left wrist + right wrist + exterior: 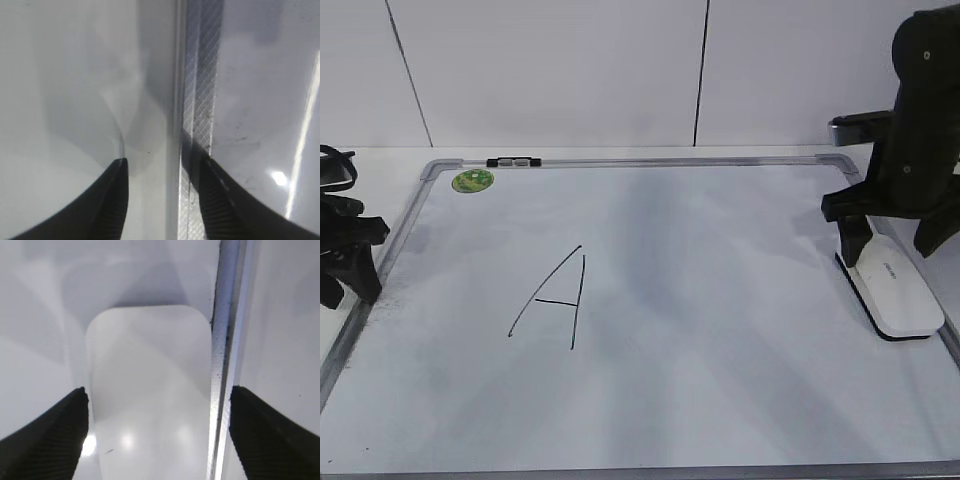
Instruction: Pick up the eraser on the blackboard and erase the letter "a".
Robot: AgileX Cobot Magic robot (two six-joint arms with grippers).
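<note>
The white eraser point(898, 295) lies flat on the blackboard point(720, 300) against its right frame edge; it also fills the right wrist view point(150, 370). My right gripper point(890, 235) is open over the eraser's far end. In the right wrist view its jaws point(158, 390) straddle the eraser, with the right finger beyond the board's metal frame point(222, 340). My left gripper point(348, 285) is open and empty at the board's left edge; in the left wrist view point(164, 160) it straddles the frame point(197, 100). No small letter "a" shows on the board.
A tall capital "A" point(555, 300) in black marker is drawn left of the board's middle. A round green sticker point(473, 180) and a small black clip point(513, 161) sit at the top left corner. A white wall stands behind the board.
</note>
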